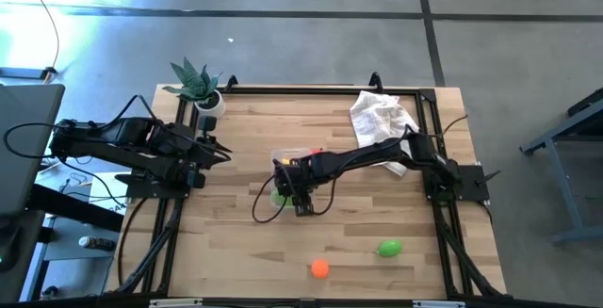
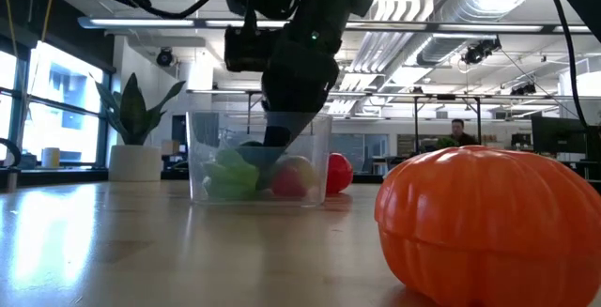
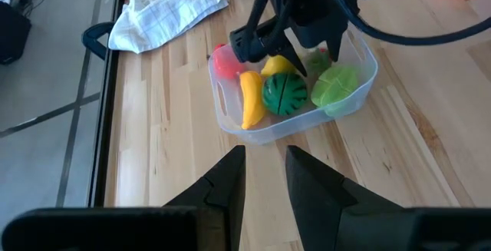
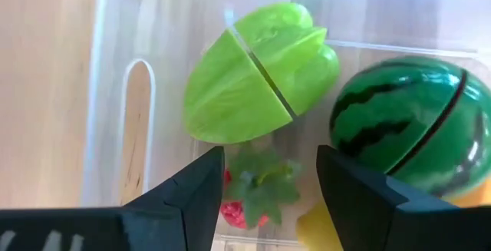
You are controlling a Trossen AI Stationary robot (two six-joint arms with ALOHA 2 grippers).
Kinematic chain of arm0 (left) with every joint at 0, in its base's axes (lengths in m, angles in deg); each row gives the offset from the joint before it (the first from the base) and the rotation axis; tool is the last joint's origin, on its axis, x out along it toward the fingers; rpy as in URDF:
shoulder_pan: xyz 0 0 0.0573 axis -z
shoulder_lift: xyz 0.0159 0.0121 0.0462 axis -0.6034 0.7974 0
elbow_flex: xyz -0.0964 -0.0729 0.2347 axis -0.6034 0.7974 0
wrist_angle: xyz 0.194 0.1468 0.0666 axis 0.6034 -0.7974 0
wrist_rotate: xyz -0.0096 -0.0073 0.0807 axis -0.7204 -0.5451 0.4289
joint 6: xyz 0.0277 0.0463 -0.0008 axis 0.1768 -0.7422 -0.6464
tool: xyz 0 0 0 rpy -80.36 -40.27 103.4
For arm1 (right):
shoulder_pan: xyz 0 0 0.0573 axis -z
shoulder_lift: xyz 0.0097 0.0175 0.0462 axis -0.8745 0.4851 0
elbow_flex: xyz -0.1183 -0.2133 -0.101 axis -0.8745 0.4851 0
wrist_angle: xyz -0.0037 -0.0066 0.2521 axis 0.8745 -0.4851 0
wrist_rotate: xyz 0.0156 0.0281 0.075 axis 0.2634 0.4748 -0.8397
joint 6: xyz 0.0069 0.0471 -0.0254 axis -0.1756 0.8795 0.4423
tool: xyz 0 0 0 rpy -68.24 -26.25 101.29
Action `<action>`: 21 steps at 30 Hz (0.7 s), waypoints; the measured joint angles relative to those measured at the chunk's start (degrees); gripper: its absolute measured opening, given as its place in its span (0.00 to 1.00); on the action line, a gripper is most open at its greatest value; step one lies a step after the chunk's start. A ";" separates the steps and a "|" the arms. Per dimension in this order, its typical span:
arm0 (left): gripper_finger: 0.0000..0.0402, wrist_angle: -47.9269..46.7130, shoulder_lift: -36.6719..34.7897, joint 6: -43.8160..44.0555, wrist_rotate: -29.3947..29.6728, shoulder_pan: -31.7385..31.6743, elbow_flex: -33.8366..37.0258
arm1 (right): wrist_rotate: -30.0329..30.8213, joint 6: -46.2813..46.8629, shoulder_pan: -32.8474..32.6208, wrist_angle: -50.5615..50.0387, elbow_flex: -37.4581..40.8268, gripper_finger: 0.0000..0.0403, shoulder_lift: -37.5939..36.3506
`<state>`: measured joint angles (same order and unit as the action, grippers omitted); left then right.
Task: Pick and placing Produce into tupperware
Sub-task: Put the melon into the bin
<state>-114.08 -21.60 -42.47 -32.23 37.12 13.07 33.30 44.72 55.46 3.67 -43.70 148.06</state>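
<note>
1. Right gripper [image 4: 265, 186] is down inside the small clear rectangular plastic tub [image 1: 283, 160] near the middle of the desk. Fingers parted, nothing between them. Just below them lies a red strawberry with a green leafy cap [image 4: 249, 193].
2. Tub contents: split light green piece [image 4: 257, 74], striped green watermelon [image 3: 285, 94], yellow banana [image 3: 251, 99], a yellow lemon [image 3: 278, 65], a red piece [image 3: 225, 61].
3. Loose near the front edge: small orange fruit [image 1: 320, 268], light green piece [image 1: 389, 248].
4. Left gripper [image 3: 265, 176] waits by the left edge, slightly open, empty.
5. Risk, my judgement: lifting out, the fingers could catch the tub wall or drag a piece, tipping the light tub.
6. Pale wood desk [image 1: 236, 242]; crumpled white cloth [image 1: 383, 115] at the back right, potted green plant [image 1: 200, 87] at the back left corner. Open office beyond, a person far off.
</note>
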 joint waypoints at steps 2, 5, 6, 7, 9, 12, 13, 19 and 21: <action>0.21 0.00 0.00 0.00 0.01 0.00 0.00 | -0.01 0.39 0.00 0.07 0.00 0.50 -0.29; 0.21 0.00 0.00 0.00 0.00 0.01 0.00 | -0.03 0.44 0.00 -0.27 0.00 0.50 -0.29; 0.21 0.00 0.00 0.00 0.01 0.02 0.00 | -0.05 0.43 -0.05 -0.19 0.00 0.50 -0.29; 0.21 0.00 0.00 0.00 0.01 0.00 0.00 | -0.05 0.40 -0.12 -0.11 0.00 0.50 -0.29; 0.21 0.00 0.00 0.01 0.01 0.00 0.00 | -0.08 0.37 -0.23 -1.04 -0.49 0.50 -0.29; 0.21 0.01 -0.02 0.00 0.01 0.02 0.00 | 0.24 -0.20 -0.26 -3.04 -3.25 0.50 -0.32; 0.21 0.00 -0.01 0.00 0.01 0.00 0.00 | 0.66 -0.53 -0.26 -3.65 -4.20 0.50 -0.36; 0.21 0.00 -0.01 0.00 0.01 0.01 0.00 | 3.60 -2.01 -0.24 -10.95 -12.59 0.50 -0.36; 0.21 0.01 0.00 0.00 0.00 0.02 0.00 | 4.49 -1.82 -0.24 -14.92 -16.03 0.50 -0.36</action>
<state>-114.07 -21.60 -42.47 -32.23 37.15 13.07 37.78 42.90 55.22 -11.25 -59.73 147.70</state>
